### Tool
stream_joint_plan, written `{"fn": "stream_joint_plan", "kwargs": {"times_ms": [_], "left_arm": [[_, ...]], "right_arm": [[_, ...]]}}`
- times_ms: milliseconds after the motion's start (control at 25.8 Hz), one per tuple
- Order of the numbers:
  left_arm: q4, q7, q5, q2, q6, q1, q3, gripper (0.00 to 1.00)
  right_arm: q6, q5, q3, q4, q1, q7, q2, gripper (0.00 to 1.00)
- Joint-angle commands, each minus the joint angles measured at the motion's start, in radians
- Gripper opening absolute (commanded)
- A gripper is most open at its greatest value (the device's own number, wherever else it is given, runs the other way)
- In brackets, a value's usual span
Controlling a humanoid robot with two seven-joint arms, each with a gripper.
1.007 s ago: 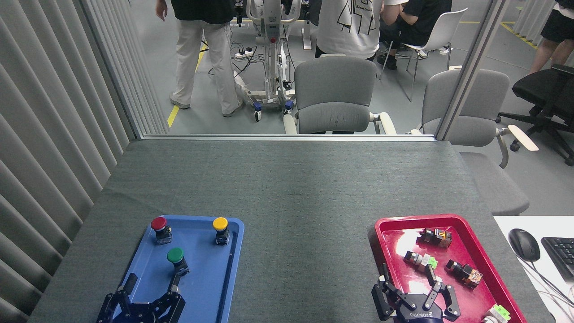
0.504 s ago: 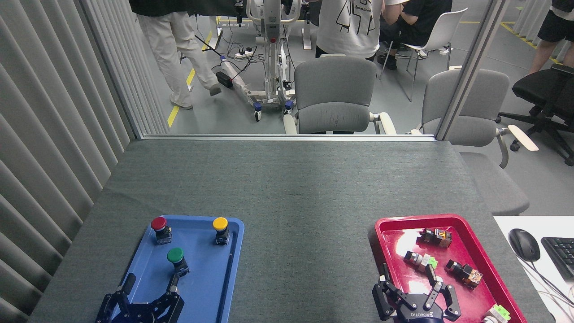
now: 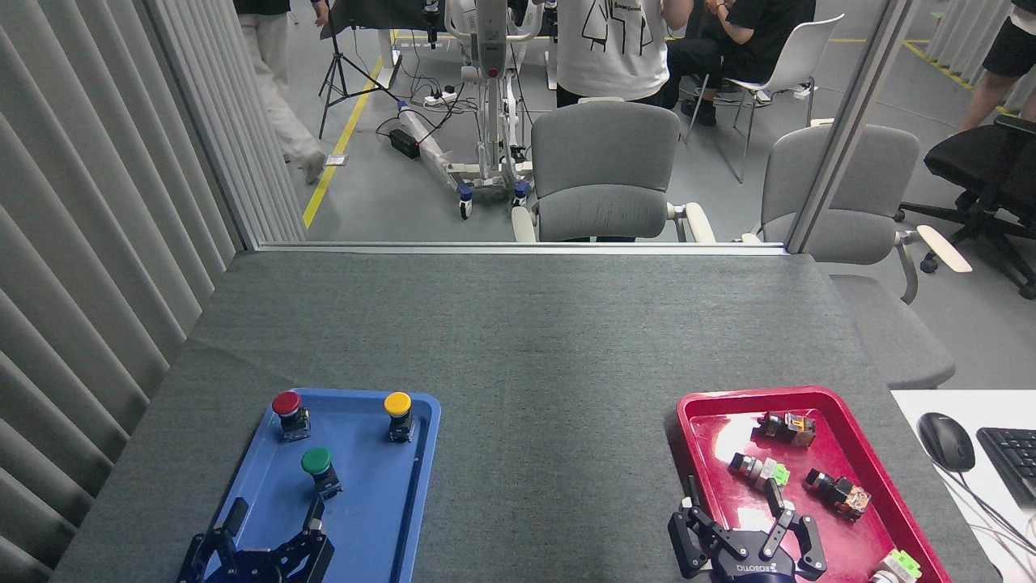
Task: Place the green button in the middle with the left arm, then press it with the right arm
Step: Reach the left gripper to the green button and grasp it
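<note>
The green button (image 3: 318,468) stands upright in the blue tray (image 3: 368,510), nearer me than the red and yellow ones. My left gripper (image 3: 275,512) hangs open just below it at the frame's bottom, its right finger tip almost under the button's base, not touching it. The middle (image 3: 550,405) is bare dark-grey cloth between the two trays. At the bottom right, my right gripper (image 3: 732,495) is open over the near left corner of the red tray (image 3: 858,429), with nothing between its fingers.
A red button (image 3: 288,411) and a yellow button (image 3: 398,413) stand at the blue tray's far end. Several small switch parts lie in the red tray. A mouse (image 3: 945,441) and keyboard (image 3: 1012,461) sit right of the table. Chairs and people stand beyond the far edge.
My left gripper has sunk slightly toward the bottom of the frame. The buttons and trays have not moved. A person in the background walked off to the left.
</note>
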Motion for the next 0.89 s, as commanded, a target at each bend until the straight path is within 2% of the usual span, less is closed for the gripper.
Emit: {"fn": "stream_joint_plan", "kwargs": {"times_ms": [0,232,465,581,852], "left_arm": [[0.083,-0.005,-0.004,0.004,0.029,-0.031,-0.025,0.99],[0.206,0.002,-0.011,-0.038,0.132,-0.142,-0.077,0.99],[0.344,0.026,-0.019,-0.1,0.156,-0.22,-0.103,0.99],[0.398,0.061,-0.019,-0.105,0.176,-0.254,-0.118,0.99],[0.427,0.087,-0.017,-0.107,0.279,-0.277,-0.12,0.99]], "right_arm": [[0.0,0.0,-0.002,0.003,-0.002,0.005,0.0,0.98],[0.004,0.002,-0.005,0.003,-0.002,0.007,-0.006,0.98],[0.0,0.005,-0.007,0.003,-0.004,0.007,-0.009,0.98],[-0.001,0.006,-0.007,0.008,-0.004,0.007,-0.009,0.98],[-0.003,0.006,-0.007,0.027,-0.016,0.007,-0.003,0.98]]}}
